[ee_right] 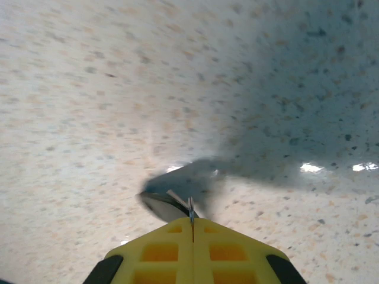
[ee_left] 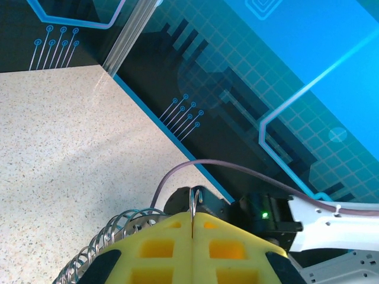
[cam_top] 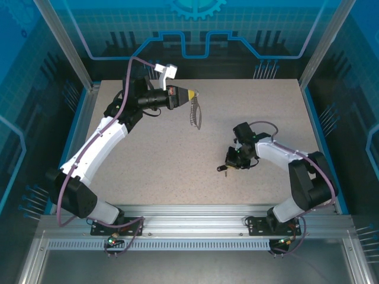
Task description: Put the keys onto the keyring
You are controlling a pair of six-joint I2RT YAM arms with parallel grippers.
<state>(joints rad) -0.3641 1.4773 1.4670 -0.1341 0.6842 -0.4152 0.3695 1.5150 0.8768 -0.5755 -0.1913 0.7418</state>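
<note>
left gripper (cam_top: 192, 94) – upper centre, jaws clamped on keyring (cam_top: 196, 115) | right gripper (cam_top: 230, 165) – right of centre, jaws pinched together on keys (cam_top: 221, 168)

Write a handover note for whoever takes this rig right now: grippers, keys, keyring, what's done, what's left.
Left gripper: shut on the keyring, held over the far middle of the table. The loop hangs down from the fingertips, and the wrist view shows a thin ring pinched between them.
Right gripper: shut, low on the table right of centre, pinching a thin metal part of the keys.
Done: each arm has a grip on its piece.
Left: the keys sit at table level, well apart from the keyring. Lift them, bring them to the ring and thread them on. The right wrist view is blurred, so check that grip first.
</note>
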